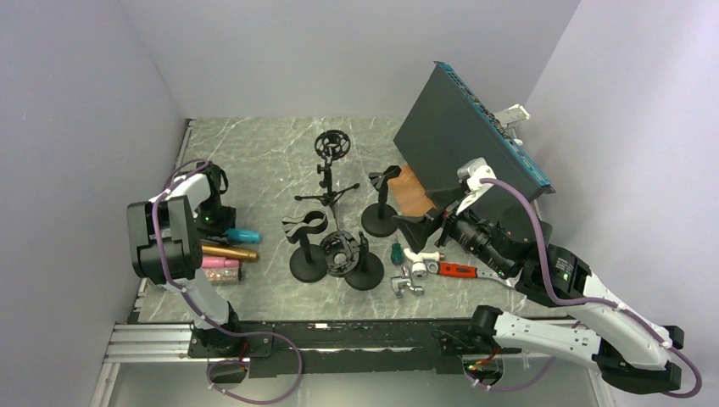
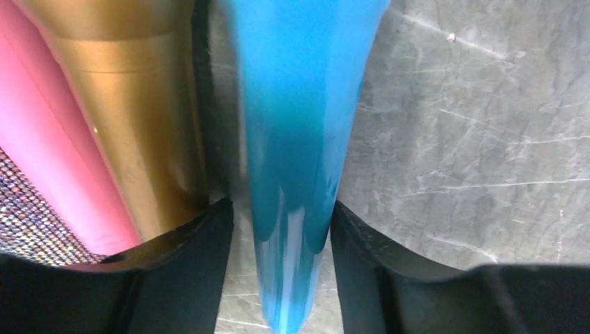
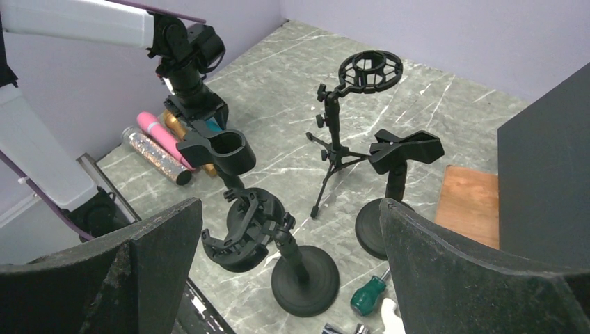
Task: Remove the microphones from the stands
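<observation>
Pincer on my left arm (image 2: pixel 282 226) straddles the glossy blue tapered microphone (image 2: pixel 299 125), fingers slightly apart rather than clamped, as it lies on the grey marbled surface (image 2: pixel 473 139) beside a gold metallic microphone (image 2: pixel 139 125).

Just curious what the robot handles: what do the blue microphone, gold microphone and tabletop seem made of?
Blue microphone: glossy, probably plastic or painted metal, judging by streaky reflections. Gold microphone: brushed metallic sheen, maybe metal or coating. Tabletop: grey with white veins, marble or a marble-look laminate.
</observation>
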{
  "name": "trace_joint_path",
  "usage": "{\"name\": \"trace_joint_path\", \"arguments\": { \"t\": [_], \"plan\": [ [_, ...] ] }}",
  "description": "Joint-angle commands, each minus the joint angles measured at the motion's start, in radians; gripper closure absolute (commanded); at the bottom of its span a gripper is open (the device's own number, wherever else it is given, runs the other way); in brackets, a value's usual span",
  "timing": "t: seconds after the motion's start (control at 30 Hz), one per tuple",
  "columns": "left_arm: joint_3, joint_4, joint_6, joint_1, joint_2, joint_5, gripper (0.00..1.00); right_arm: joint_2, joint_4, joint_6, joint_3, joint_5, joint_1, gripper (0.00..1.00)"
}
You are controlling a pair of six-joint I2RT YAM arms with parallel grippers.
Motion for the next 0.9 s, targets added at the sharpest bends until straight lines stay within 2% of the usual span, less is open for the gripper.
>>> {"name": "trace_joint_path", "arguments": {
  "t": [0.0, 0.1, 0.2, 0.5, 0.87],
  "plan": [
    [-0.019, -0.010, 0.013, 0.011, -0.010, -0.016, 0.35, -0.011, 0.043, -0.011, 0.017, 0.009, 0.005, 0.00],
    [-0.018, -0.011, 0.028, 0.015, -0.012, -0.023, 0.26, -0.014, 0.044, -0.008, 0.015, 0.007, 0.005, 0.00],
    [-0.014, -0.013, 0.039, 0.021, -0.024, -0.035, 0.22, -0.021, 0.046, -0.008, 0.008, 0.008, 0.005, 0.00],
    [0.007, 0.013, 0.108, 0.026, -0.077, -0.029, 0.18, -0.031, 0.044, -0.005, 0.008, -0.001, 0.005, 0.00],
    [0.106, -0.060, 0.150, 0.026, -0.152, -0.059, 0.14, -0.038, 0.038, 0.007, 0.011, -0.017, 0.005, 0.00]
  ]
}}
